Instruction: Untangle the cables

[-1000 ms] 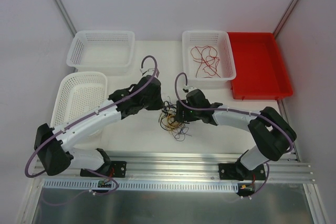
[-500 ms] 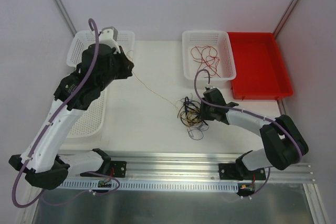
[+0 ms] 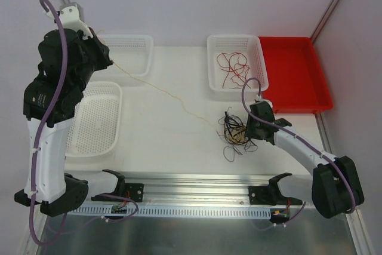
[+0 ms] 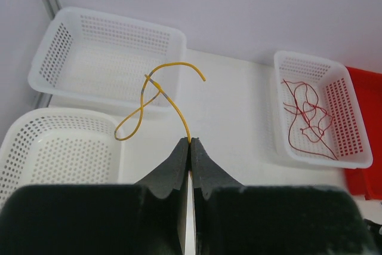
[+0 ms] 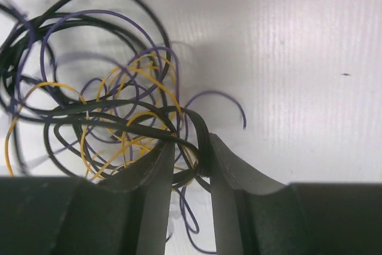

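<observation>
A tangle of thin black, purple and yellow cables lies on the white table right of centre. My right gripper is low at its right side; in the right wrist view the gripper is part open around a bundle of black strands of the tangle. My left gripper is raised high at the far left and is shut on a yellow cable. That yellow cable runs taut from it down to the tangle. Its free end loops beyond the fingertips.
A white basket at the back holds red cables, also in the left wrist view. A red tray stands right of it. Two white baskets stand at the left, one at the back and one nearer.
My left arm has risen and swung far left and back, drawing the yellow cable out of the tangle into a long line. My right gripper has dragged the tangle to the right.
</observation>
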